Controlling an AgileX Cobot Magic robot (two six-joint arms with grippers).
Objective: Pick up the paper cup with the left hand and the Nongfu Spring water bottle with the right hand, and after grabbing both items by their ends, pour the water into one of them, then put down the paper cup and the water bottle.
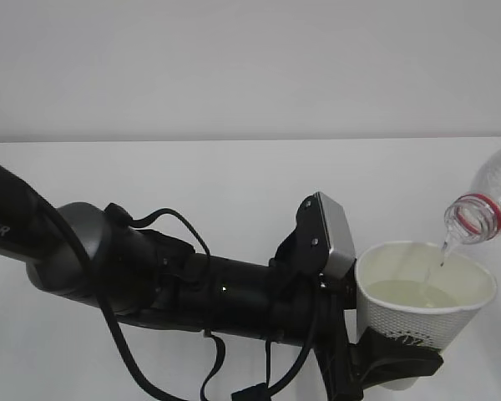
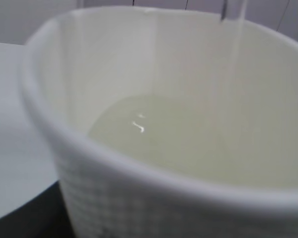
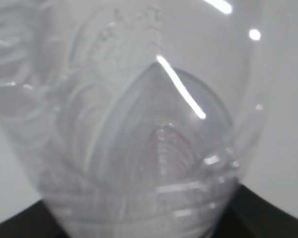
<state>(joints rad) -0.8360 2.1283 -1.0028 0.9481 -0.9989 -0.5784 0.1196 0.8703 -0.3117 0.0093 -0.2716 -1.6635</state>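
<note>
Thin paper is what I'm gripping: the paper cup [image 1: 422, 313] sits clamped low in my left hand [image 1: 392, 363], and it grows heavier and easier to crush as the water [image 2: 169, 144] rises. My left arm reaches out level. Up beside the cup, the Nongfu Spring water bottle [image 1: 488, 200] is tipped, light, slick and springy; my right hand holds its base, I judge.

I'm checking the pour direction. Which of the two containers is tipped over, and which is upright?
The water bottle is tipped, its red-ringed mouth angled down over the paper cup. The cup stands upright in the left gripper, catching a thin stream of water.
</note>
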